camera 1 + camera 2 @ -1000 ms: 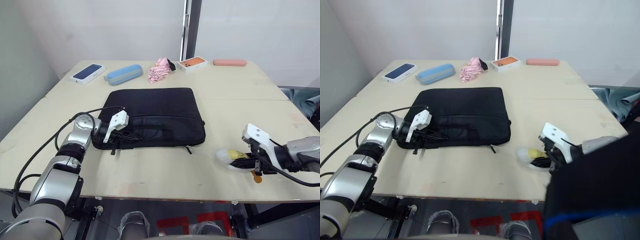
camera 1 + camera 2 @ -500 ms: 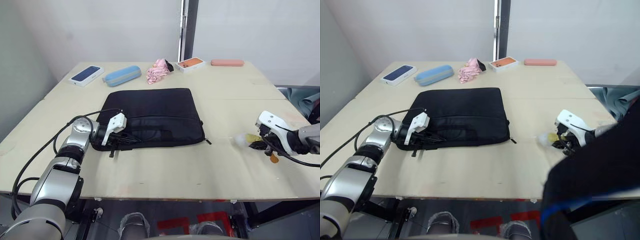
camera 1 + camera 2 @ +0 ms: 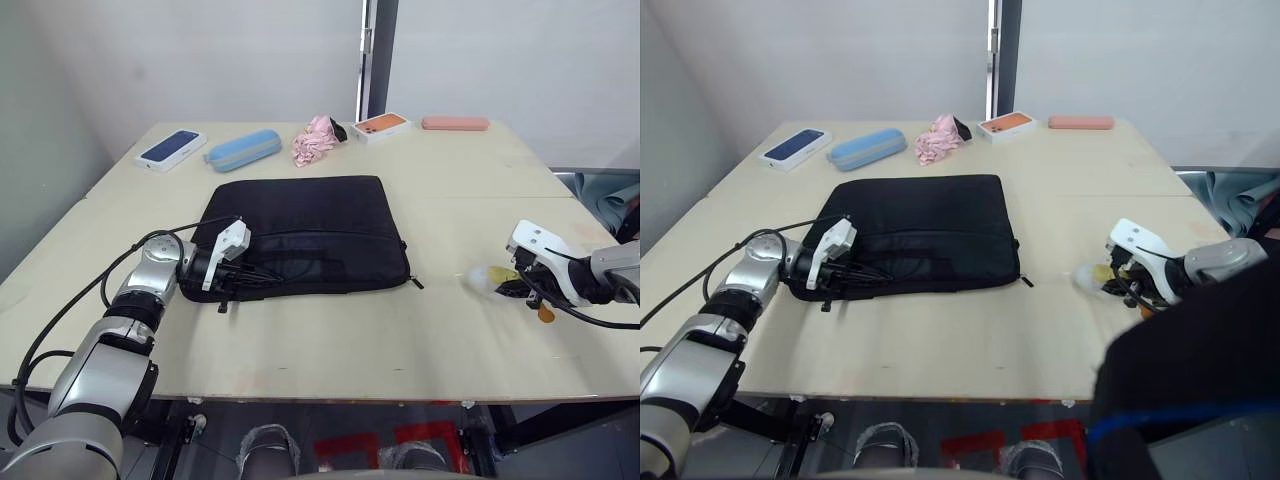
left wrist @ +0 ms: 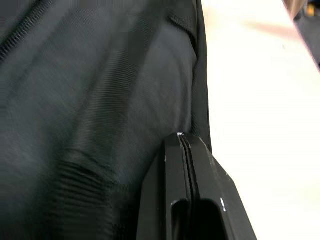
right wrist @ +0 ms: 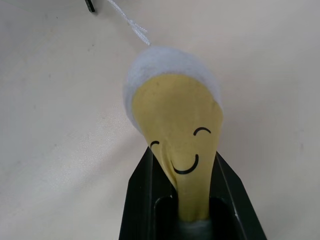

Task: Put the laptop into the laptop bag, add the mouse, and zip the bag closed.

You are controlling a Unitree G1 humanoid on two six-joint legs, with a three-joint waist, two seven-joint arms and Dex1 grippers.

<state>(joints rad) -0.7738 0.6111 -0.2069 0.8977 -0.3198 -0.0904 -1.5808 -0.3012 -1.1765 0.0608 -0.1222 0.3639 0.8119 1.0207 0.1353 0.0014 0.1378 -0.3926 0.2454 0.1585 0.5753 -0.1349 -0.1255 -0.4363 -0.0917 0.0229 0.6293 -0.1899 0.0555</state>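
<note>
We see the large black fabric rectangular laptop bag (image 3: 305,233) lying flat mid-table on the pale wooden table (image 3: 330,330), looks closed; zipper pull (image 3: 416,283) sticks out at its near right corner. Laptop & mouse can't be made out.

L gripper (image 3: 243,272) sits at the bag's near left edge, touching the fabric; in its wrist view the two black fingers (image 4: 187,175) are pressed together, tips against the bag's edge, whether fabric is caught between them we can't tell.

R gripper (image 3: 512,288) is well right of the bag, low over the table, clamped on the small yellow-and-white plush charm (image 5: 175,115) w/ smiley face; a thin white cord (image 5: 127,22) runs from the charm toward the bag.

Far edge, L to R: white box w/ dark blue top (image 3: 173,148), light-blue oblong case (image 3: 245,149), crumpled pink cloth (image 3: 317,140), white box w/ orange top (image 3: 384,126), flat salmon-pink case (image 3: 456,124).
</note>
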